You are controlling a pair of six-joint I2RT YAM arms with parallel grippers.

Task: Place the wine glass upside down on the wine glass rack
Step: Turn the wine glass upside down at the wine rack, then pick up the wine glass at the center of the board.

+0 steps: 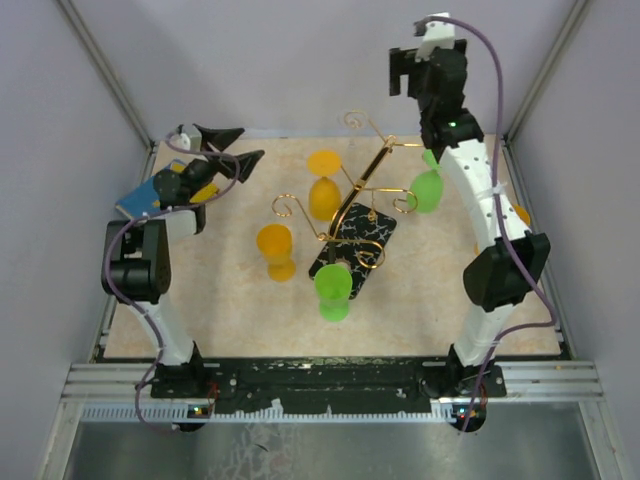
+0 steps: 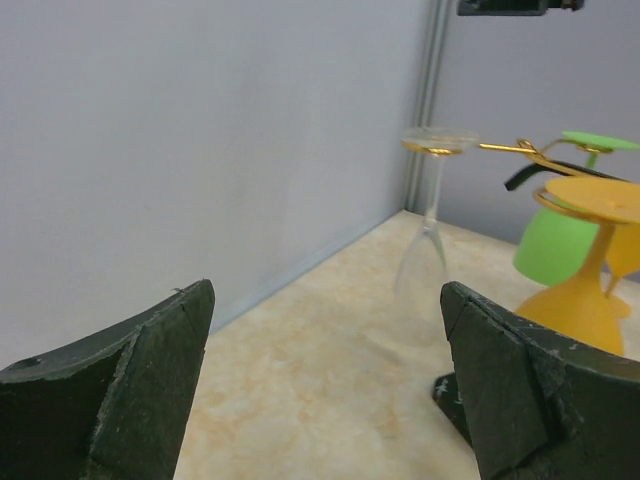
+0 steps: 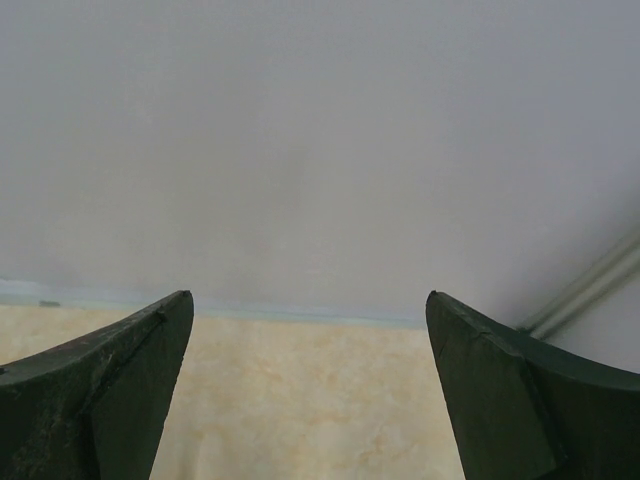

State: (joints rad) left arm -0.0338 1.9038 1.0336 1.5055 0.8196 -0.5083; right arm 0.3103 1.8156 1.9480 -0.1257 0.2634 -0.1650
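Observation:
The wine glass rack (image 1: 360,195) is a gold wire stand on a black marbled base (image 1: 372,232) in the middle of the table. In the left wrist view a clear wine glass (image 2: 434,215) hangs upside down from a gold arm (image 2: 500,148) of the rack, its foot on top. My left gripper (image 1: 241,146) is open and empty at the back left, well apart from the rack; the table shows between its fingertips in the left wrist view (image 2: 327,290). My right gripper (image 1: 402,72) is open and empty, raised high at the back right, facing the wall in its own view (image 3: 308,296).
Two orange glasses (image 1: 323,187) (image 1: 275,250) and two green glasses (image 1: 332,290) (image 1: 428,189) sit at the rack's arms; an orange one (image 2: 588,285) and a green one (image 2: 556,245) hang foot-up in the left wrist view. Grey walls enclose the table on three sides.

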